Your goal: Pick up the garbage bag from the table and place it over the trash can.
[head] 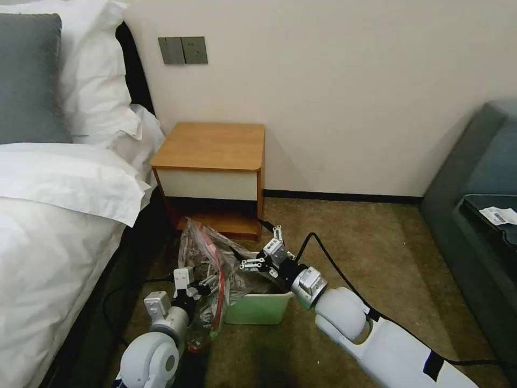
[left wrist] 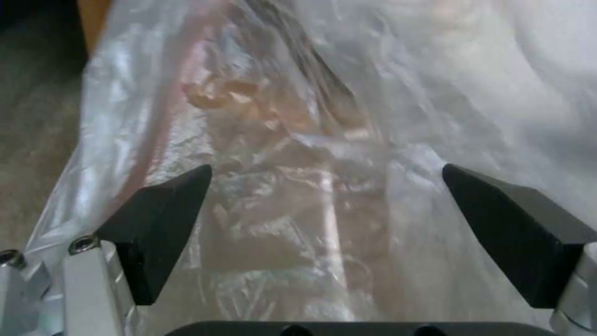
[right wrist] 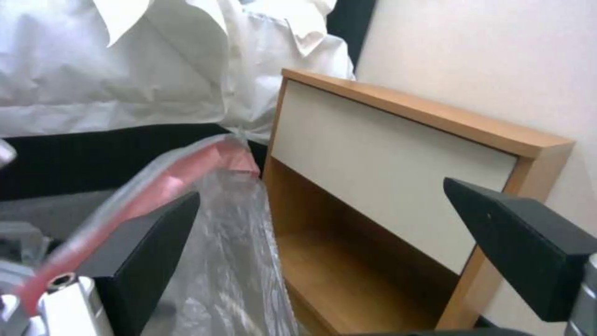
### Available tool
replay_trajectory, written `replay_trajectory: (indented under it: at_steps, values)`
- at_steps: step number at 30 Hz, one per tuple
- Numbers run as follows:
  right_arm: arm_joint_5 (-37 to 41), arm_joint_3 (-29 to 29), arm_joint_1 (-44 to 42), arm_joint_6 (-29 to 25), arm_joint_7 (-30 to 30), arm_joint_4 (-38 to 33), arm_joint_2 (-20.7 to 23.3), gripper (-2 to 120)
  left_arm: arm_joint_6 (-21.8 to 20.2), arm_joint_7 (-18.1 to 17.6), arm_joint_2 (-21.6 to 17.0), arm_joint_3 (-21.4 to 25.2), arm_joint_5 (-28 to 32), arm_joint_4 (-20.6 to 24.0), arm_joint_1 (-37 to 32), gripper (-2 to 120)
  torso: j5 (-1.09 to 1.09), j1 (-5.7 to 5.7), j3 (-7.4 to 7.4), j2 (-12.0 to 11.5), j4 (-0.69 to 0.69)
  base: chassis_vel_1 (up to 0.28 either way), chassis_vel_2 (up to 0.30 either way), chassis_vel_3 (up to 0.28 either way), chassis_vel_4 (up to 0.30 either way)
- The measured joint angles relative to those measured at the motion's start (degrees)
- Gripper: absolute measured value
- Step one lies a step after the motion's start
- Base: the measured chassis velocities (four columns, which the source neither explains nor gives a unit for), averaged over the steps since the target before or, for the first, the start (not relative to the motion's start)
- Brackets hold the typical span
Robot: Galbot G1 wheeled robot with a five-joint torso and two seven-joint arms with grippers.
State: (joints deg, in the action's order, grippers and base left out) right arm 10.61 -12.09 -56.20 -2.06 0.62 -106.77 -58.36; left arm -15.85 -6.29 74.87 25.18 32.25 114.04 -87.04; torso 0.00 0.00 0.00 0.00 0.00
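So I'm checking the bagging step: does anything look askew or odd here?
Yes. The garbage bag sits bunched on the trash can's left side, sagging to the carpet, not spread over the rim. Both the left gripper and right gripper are open.

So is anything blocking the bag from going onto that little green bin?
Nothing visible does. The garbage bag already hangs at the trash can, draped over its left side, with the left hand and right hand open beside it.

The worktop [head: 212, 145] top is bare. The bed [head: 54, 215] stands close on its left. The garbage bag [head: 207, 269] sits bunched on the left side of the trash can [head: 258, 308]. Open carpet [head: 366, 253] lies to the right.
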Motion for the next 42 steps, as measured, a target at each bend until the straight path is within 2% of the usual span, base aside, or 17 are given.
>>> replay_trajectory:
  at_steps: [7, 16, 24, 26, 32, 38, 42]
  values:
    - [-0.20, 0.15, -0.09, -0.13, -0.04, 0.42, 0.00, 100, 0.32, -1.68, 0.92, 0.16, 1.79, 0.58, -0.22, 93, 0.00, 0.00, 0.00, 0.00, 0.00, 0.000, 0.000, 0.000, 0.000]
    - [-0.24, 0.50, -0.20, -0.09, -0.05, 0.38, 0.41, 100, -3.40, -6.38, 1.87, -0.09, 1.86, 0.08, -0.16, 91, 0.00, 0.00, 0.00, 0.00, 0.00, 0.000, 0.000, 0.000, 0.000]
    - [-0.27, 0.45, -0.24, -0.01, -0.08, 0.39, 0.41, 100, -4.52, -7.94, 2.59, -0.61, 1.93, -0.27, 0.19, 91, 0.00, 0.00, 0.00, 0.00, 0.00, 0.000, 0.000, 0.000, 0.000]
    - [-0.29, 0.14, -0.05, 0.16, -0.08, 0.42, 0.35, 100, -5.90, -9.12, 2.92, -1.15, 1.93, -0.51, 0.46, 89, 0.00, 0.00, 0.00, 0.00, 0.00, 0.000, 0.000, 0.000, 0.000]
    - [-0.67, 0.07, -0.19, 0.18, -0.08, 0.79, 0.48, 100, -5.01, -11.05, 3.38, -1.12, 0.08, -0.45, 0.15, 87, 0.00, 0.00, 0.00, 0.00, 0.00, 0.000, 0.000, 0.000, 0.000]
    - [-0.83, 0.07, -0.40, 0.14, -0.08, 0.81, 0.32, 100, -5.43, -11.55, 3.47, -0.92, 0.09, -0.53, 0.45, 87, 0.00, 0.00, 0.00, 0.00, 0.00, 0.000, 0.000, 0.000, 0.000]
    - [-0.90, 0.22, -0.57, 0.03, -0.08, 0.75, 0.37, 100, -8.70, -11.39, 3.68, -0.86, 1.67, -0.30, 0.86, 85, 0.02, 0.00, 0.00, 0.00, 0.01, 0.000, 0.000, 0.000, 0.000]
